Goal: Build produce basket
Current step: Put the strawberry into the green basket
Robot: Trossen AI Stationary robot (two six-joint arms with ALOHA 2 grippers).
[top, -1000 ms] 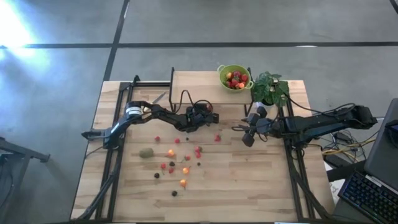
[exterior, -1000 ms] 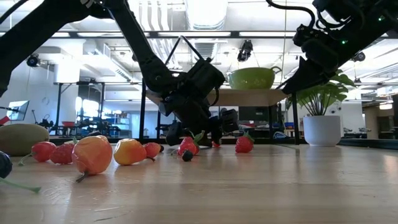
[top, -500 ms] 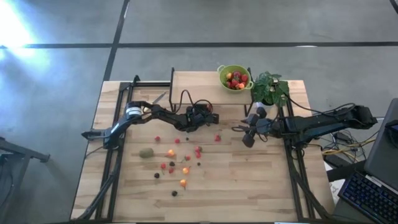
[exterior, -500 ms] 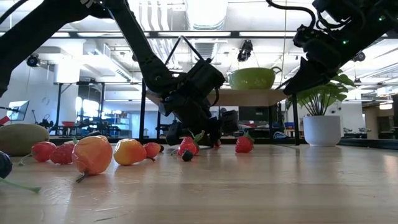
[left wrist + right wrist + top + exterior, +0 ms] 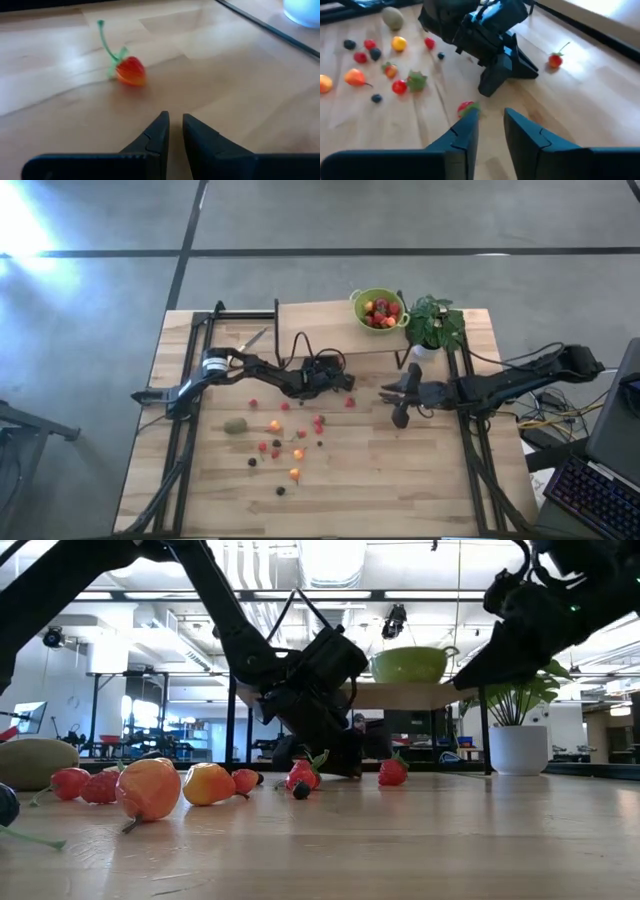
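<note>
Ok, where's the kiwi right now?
In the high view the kiwi lies on the table's left half, just left of the scattered berries and nearer the front edge than the left gripper.

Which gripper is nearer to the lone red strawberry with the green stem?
Left. The left gripper sits low on the table right beside the red strawberry, which lies just ahead of its fingers. The right gripper is farther off, on the strawberry's other side.

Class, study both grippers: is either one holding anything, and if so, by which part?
Nothing is held. The left gripper has its jaws nearly together with nothing between them, a red berry lying ahead. The right gripper is also empty.
</note>
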